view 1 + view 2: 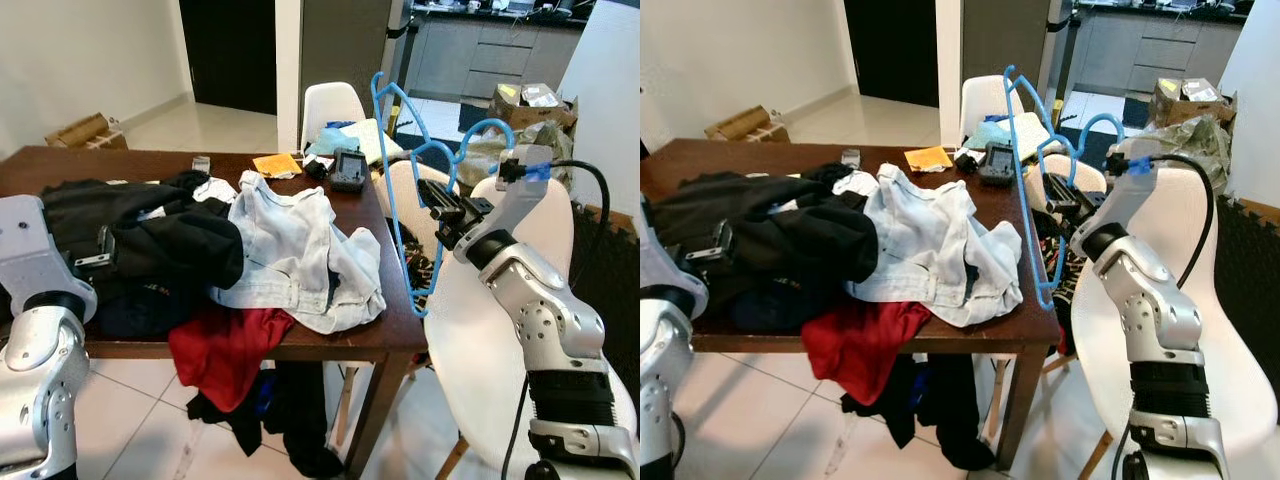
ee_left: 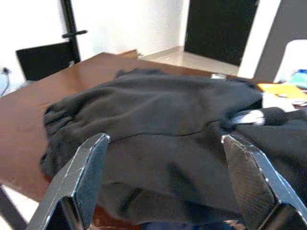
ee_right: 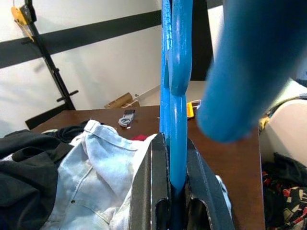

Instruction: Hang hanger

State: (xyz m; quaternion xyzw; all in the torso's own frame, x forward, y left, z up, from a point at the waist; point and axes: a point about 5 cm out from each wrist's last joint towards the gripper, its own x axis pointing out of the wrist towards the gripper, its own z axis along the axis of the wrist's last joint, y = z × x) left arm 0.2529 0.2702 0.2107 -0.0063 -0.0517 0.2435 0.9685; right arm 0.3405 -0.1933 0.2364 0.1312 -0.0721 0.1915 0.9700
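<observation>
At nine o'clock in our head view, our left arm sits low beside the dark wooden table point(image 1: 330, 345), and its wrist camera shows the left gripper point(image 2: 168, 187) with its two black fingers spread wide apart over a heap of black garment point(image 1: 140, 245), holding nothing. Moving toward the centre, a pale denim garment point(image 1: 300, 255) lies crumpled on the tabletop, with a red cloth point(image 1: 225, 350) spilling over the near edge at six o'clock. Behind them, at twelve o'clock, a small dark device point(image 1: 348, 170) and an orange paper point(image 1: 277, 165) rest on the table. At about two o'clock, our right gripper point(image 1: 447, 212) is clamped tight on the blue plastic hanger point(image 1: 395, 215), which stands upright in the air off the table's right edge, in front of a white chair point(image 1: 480, 330); its hook curls over at the top right. We judge the main risk to be the hanger pivoting or slipping in the narrow pinch as the arm swings, or its long lower corner snagging the table edge or the chair. We cannot see any rail or rack to hang it on, and the right wrist view is partly blocked by a blurred blue shape close to the lens.
</observation>
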